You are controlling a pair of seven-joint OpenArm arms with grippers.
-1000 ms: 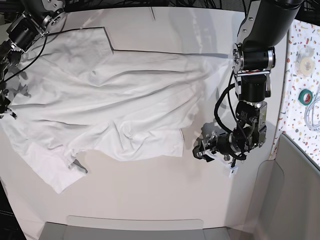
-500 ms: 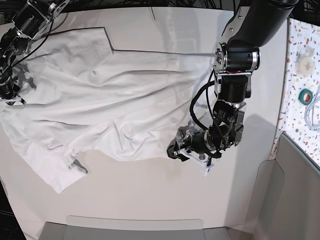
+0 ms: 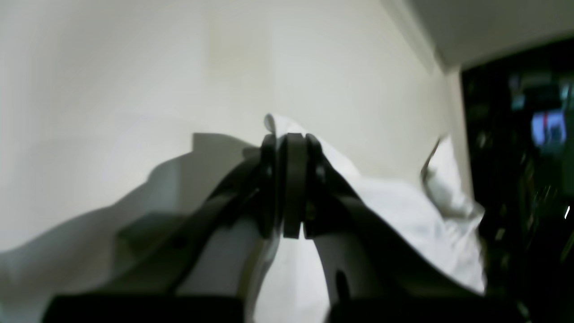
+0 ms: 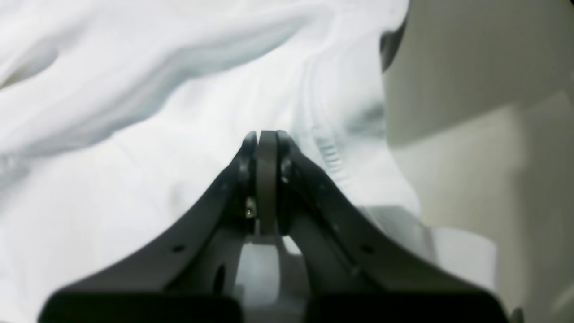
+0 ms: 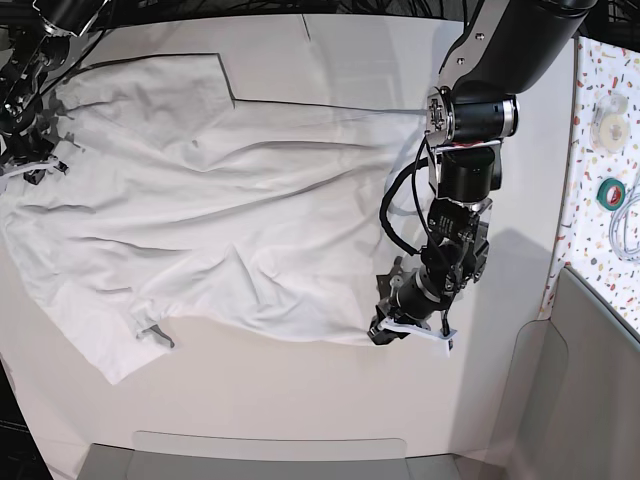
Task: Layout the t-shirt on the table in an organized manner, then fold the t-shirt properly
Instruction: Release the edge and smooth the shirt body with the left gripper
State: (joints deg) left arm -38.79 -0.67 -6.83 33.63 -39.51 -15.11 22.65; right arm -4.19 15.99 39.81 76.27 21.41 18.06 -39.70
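Observation:
The white t-shirt (image 5: 220, 220) lies spread and wrinkled across the off-white table (image 5: 300, 400), one sleeve at the front left. My left gripper (image 5: 383, 333) is at the shirt's front right corner and is shut on it. In the left wrist view the closed fingers (image 3: 287, 179) pinch a fold of the t-shirt (image 3: 403, 211) over the bare table (image 3: 134, 89). My right gripper (image 5: 33, 165) is at the shirt's far left edge, shut on the cloth. In the right wrist view its closed fingers (image 4: 267, 170) sit on the t-shirt (image 4: 134, 112).
A speckled strip (image 5: 600, 70) with tape rolls, one of them green (image 5: 611, 192), runs along the right. A grey panel (image 5: 590, 380) stands at the front right. A grey ledge (image 5: 270, 450) lies along the table's front edge.
My left gripper moved left to the shirt's front right corner, closed on it and pulled it right and forward. My right gripper moved toward the back with the left edge; the shirt lies flatter.

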